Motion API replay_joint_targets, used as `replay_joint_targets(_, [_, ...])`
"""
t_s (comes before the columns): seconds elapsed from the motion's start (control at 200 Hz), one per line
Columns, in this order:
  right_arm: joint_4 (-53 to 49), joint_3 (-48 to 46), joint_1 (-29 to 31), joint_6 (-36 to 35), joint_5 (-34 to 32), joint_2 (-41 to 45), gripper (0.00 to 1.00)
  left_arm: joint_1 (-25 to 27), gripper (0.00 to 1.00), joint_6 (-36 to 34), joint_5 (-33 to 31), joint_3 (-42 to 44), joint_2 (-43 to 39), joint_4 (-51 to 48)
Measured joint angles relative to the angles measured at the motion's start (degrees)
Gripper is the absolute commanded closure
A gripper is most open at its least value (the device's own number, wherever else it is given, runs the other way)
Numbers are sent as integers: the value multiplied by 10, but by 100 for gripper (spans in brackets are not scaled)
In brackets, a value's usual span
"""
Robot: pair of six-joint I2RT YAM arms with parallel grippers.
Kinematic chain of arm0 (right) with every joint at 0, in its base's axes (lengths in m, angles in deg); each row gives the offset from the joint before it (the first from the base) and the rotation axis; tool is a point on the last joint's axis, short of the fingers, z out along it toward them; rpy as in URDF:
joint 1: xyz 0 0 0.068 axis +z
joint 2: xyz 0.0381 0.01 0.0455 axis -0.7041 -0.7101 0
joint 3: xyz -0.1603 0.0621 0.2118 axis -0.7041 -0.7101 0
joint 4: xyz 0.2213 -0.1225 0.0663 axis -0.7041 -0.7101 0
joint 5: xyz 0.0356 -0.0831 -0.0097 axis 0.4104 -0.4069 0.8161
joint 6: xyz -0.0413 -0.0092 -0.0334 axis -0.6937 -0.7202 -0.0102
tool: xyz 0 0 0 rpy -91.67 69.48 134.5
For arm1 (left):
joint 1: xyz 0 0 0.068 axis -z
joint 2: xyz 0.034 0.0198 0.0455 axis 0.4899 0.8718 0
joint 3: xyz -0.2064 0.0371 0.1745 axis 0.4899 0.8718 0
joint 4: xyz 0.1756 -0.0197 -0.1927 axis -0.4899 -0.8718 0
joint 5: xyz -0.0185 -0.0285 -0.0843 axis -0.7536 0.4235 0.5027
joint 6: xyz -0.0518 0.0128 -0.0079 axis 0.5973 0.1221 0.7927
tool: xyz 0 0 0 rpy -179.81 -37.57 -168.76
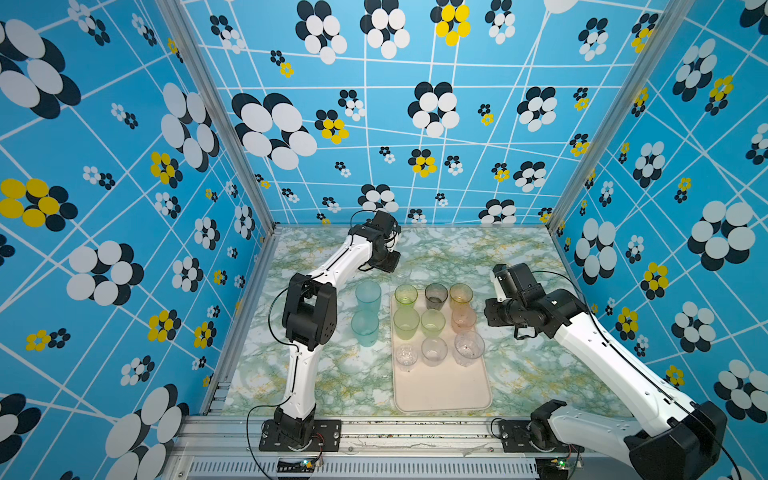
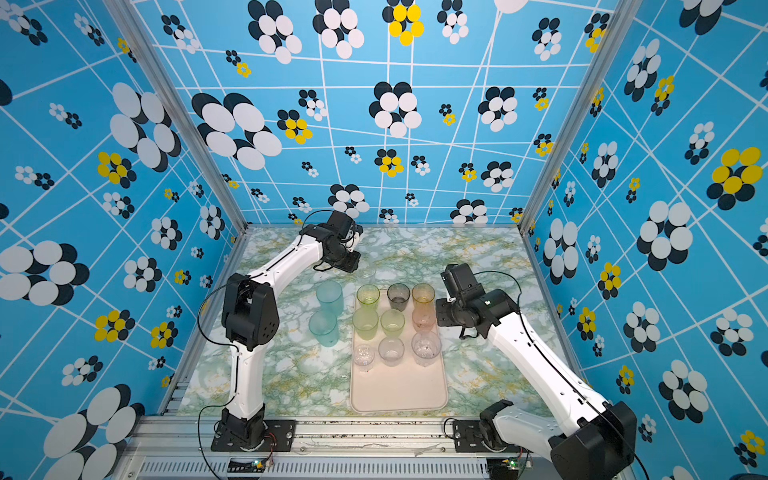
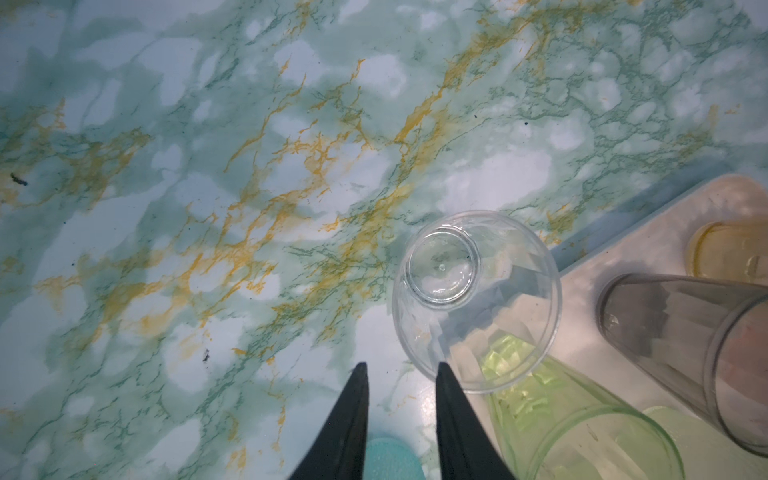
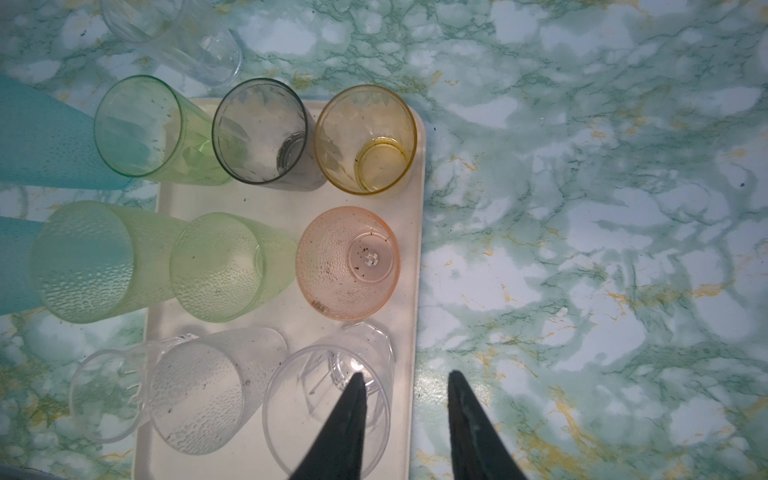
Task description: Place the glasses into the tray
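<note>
The pale pinkish-cream rectangular tray point(image 1: 441, 390) lies on the green-and-gold marbled surface point(image 1: 332, 374), and its near third is bare. Nine tumblers stand on it in three rows.

The near row holds a clear faceted tumbler point(image 1: 405, 356), a clear dimpled tumbler point(image 1: 434, 351) and a wide clear tumbler point(image 1: 469, 348). In the middle row are a tall dimpled green tumbler point(image 1: 406, 323), a shorter dimpled green tumbler point(image 1: 433, 322) and a pink dimpled tumbler point(image 1: 463, 319). The far row has a faceted green tumbler point(image 1: 406, 295), a smoky-grey tumbler point(image 1: 436, 296) and an amber tumbler point(image 1: 460, 294).

Off the tray to its left, a nearer frosted teal tumbler point(image 1: 365, 328) and a farther frosted teal tumbler point(image 1: 368, 296) stand on the surface.

The right pincer point(image 4: 406, 374) hangs above the tray's right rim, parted and empty.

Just past the tray's far edge a smooth clear tumbler point(image 3: 440, 266) stands on the surface. The left pincer point(image 3: 401, 365) hangs beside it, parted and empty, with one tip at the tumbler's rim. Whether it touches the rim I cannot tell.
</note>
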Motion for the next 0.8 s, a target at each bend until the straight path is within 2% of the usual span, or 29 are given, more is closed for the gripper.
replay_joint_targets(0.8, [5,0,-13,-11,2,-12,65,0,75,-6,-2,-57,63,-24])
